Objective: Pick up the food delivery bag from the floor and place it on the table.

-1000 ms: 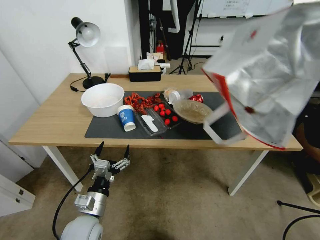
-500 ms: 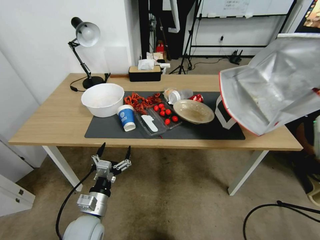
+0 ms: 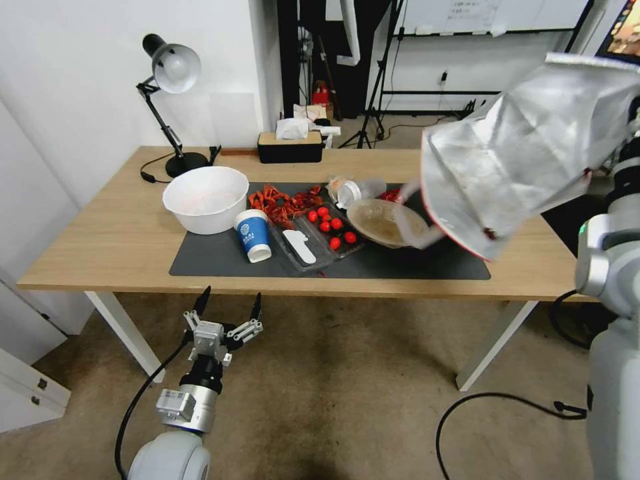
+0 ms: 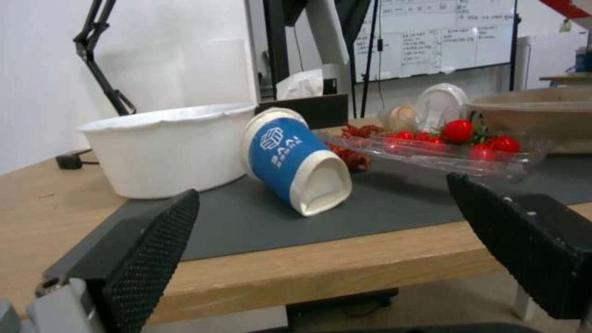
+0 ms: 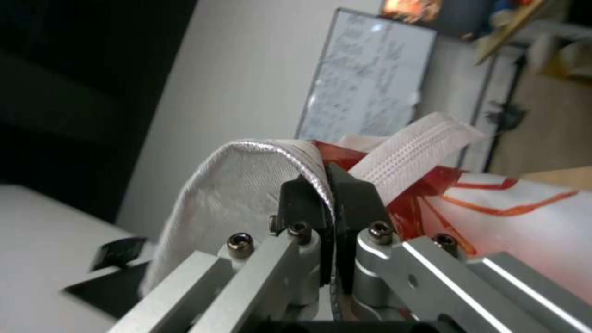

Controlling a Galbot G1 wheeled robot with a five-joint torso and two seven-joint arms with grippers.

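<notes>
- At the upper left of the head view I see a desk lamp [image 3: 172,67] standing on the far left corner of the table [image 3: 100,243].
- At the lower left of that frame my left gripper [image 3: 225,305] hangs below the table's near edge, over the floor [image 3: 347,387]; its fingers are spread wide and hold nothing. In the left wrist view the two black ribbed fingers [image 4: 157,240] sit at the lower corners with the table edge between them.
- Left of centre, a white bowl [image 3: 205,198] stands on the dark grey mat [image 3: 213,257]. Just to its right a blue paper cup [image 3: 253,235] lies tipped over, its base toward the near edge in the left wrist view.
- At the centre there is a heap of red scraps [image 3: 283,203], then a clear tray [image 3: 320,240] holding cherry tomatoes [image 3: 331,227]. A black tissue box [image 3: 290,148] sits at the table's far edge.
- Right of centre, a brownish bowl [image 3: 380,223] rests on the mat, with a blurred white strap of the bag in front of its right side.
- At the upper right, the food delivery bag [image 3: 527,153] hangs in the air, tilted, above the table's right end, its silver foil lining toward my camera; I cannot tell whether it touches the table.
- In the right wrist view my right gripper [image 5: 330,203] is pinched tight on the bag's white fabric edge, a strap handle [image 5: 413,148] beside it.
- Along the right edge of the head view, my right arm [image 3: 610,267] rises toward the bag.
</notes>
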